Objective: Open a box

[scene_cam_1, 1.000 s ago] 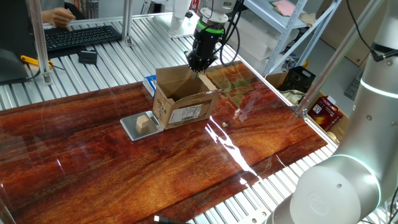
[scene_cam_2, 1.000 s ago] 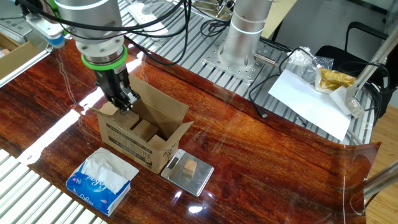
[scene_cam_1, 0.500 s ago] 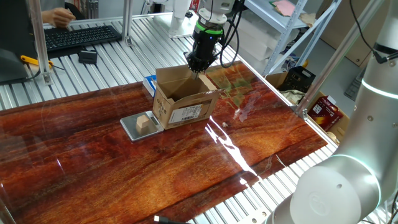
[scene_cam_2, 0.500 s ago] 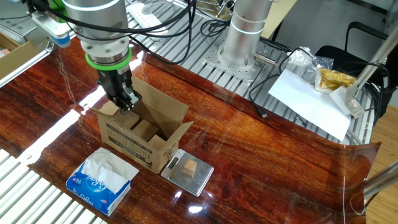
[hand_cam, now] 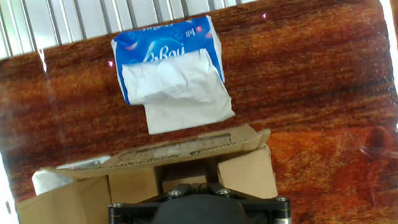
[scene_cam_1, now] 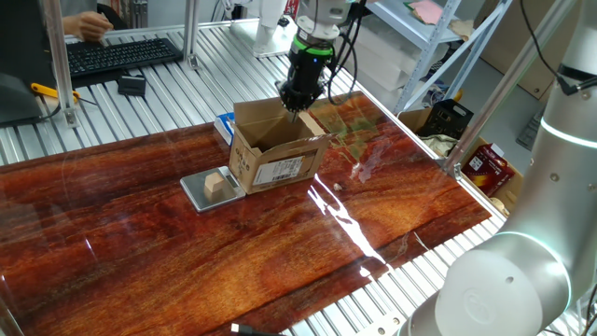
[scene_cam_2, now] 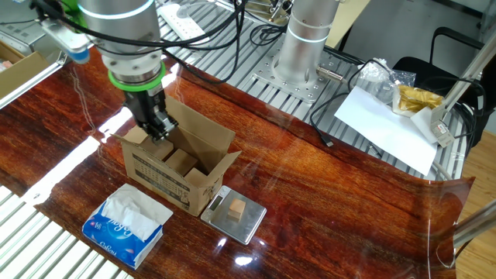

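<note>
Pincer [scene_cam_2: 157,128] and arm hang nose-down over the back edge of the box [scene_cam_2: 177,166], the black fingertips right at one of its raised top flaps [scene_cam_2: 204,133]. Both fixed views show the fingers drawn close together at the cardboard, but whether they actually pinch the flap or only touch it cannot be told; in the hand view the fingertips are hidden by the pincer's own black body.

The box stands upright on the dark red wooden surface [scene_cam_1: 187,252] with its top flaps lifted and its inside showing. A white printed label [scene_cam_1: 283,170] faces one fixed camera. Seen from the other fixed camera, a printed side of the box [scene_cam_2: 159,178] faces front.

Just beside the box, on its label-side corner, lies a small grey metal plate [scene_cam_2: 234,219] carrying a tan wooden cube [scene_cam_2: 237,208]. On the side of the box away from the arm's base lies a blue-and-white tissue packet [hand_cam: 166,62], a white sheet spilling out of its slot toward the box. It lies near the box but apart from it.
</note>
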You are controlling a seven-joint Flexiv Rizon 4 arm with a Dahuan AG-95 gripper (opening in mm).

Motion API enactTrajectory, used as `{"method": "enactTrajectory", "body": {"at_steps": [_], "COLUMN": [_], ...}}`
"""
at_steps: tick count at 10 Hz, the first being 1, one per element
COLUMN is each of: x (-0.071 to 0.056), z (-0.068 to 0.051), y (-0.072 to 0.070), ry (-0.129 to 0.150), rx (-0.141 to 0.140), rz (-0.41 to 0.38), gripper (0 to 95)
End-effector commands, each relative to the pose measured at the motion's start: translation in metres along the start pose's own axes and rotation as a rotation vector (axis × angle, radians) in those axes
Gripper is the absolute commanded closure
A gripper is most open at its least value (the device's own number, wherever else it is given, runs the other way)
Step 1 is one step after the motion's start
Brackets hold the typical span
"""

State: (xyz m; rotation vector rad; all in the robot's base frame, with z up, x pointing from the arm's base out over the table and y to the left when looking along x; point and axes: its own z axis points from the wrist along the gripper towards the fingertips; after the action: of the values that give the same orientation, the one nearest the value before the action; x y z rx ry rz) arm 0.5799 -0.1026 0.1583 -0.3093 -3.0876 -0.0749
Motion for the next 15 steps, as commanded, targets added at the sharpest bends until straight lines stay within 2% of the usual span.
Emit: {"method": "enactTrajectory", "body": {"at_steps": [1, 5, 8, 12, 15], "x": [-0.004, -0.005, -0.004, -0.006, -0.005], "z": [0.002, 0.009, 0.011, 0.013, 0.021], "y": [0.0, -0.003, -0.003, -0.004, -0.001], "ry": [0.008, -0.003, -0.003, -0.005, -0.007], "rx": [0.0, 0.015, 0.061, 0.055, 0.052], "rz": [0.004, 0.002, -0.015, -0.007, -0.005], "gripper": [95.0, 95.0, 95.0, 95.0, 95.0]}}
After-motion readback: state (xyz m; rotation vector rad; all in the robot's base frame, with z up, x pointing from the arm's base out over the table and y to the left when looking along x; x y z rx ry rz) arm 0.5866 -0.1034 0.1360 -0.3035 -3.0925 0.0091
